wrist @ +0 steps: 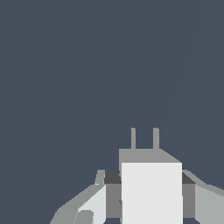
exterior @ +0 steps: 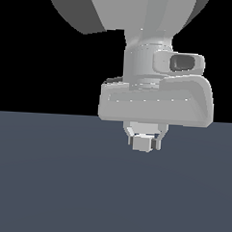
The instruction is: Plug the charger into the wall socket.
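My jaws clamped the charger (wrist: 151,192) from both sides above the bench (exterior: 47,182); its two grey prongs (wrist: 144,138) pointed away from my wrist. Held clear.

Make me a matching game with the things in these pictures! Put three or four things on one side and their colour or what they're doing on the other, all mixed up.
Things:
1. charger
2. prongs
3. hand
4. floor

Clues:
A. plain dark blue-grey, stretching everywhere
B. two thin grey sticks poking out of one face
C. closed around the block, a finger on each side
D. off-white boxy block, held

Pairs: 1-D, 2-B, 3-C, 4-A

The wall socket is not in either picture.
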You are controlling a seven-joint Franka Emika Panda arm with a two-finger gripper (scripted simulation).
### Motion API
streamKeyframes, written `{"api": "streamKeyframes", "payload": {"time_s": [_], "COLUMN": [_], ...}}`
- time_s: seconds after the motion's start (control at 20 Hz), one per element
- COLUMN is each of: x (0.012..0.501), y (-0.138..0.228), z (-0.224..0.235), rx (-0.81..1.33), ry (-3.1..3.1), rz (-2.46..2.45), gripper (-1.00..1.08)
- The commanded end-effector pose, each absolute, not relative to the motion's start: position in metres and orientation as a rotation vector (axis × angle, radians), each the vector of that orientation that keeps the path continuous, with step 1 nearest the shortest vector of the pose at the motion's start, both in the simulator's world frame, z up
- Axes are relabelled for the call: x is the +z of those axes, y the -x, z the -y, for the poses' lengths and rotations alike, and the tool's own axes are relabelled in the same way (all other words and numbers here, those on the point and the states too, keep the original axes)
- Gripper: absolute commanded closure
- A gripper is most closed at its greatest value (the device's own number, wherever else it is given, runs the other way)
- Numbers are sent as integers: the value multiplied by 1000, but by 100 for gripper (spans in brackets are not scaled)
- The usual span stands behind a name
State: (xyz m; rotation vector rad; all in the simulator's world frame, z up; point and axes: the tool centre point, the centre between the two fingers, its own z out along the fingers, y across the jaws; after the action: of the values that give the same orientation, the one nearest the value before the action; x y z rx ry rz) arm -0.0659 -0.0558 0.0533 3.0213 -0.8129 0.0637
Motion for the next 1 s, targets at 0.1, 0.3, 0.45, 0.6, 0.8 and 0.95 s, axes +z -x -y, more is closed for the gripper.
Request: {"api": "streamKeyframes", "payload": {"time_s": [0.1,0.3,0.45,0.6,0.8,0.95], "x": [63,71,77,83,90,94], "y": [53,40,29,18,5,-3], "z": [68,77,83,88,92,94], "rx": [65,65,65,65,65,65], "ry": [-3063,-3092,-3110,-3124,-3135,-3139], "rz": [650,503,390,277,148,71], "gripper": [108,108,108,108,108,108]}}
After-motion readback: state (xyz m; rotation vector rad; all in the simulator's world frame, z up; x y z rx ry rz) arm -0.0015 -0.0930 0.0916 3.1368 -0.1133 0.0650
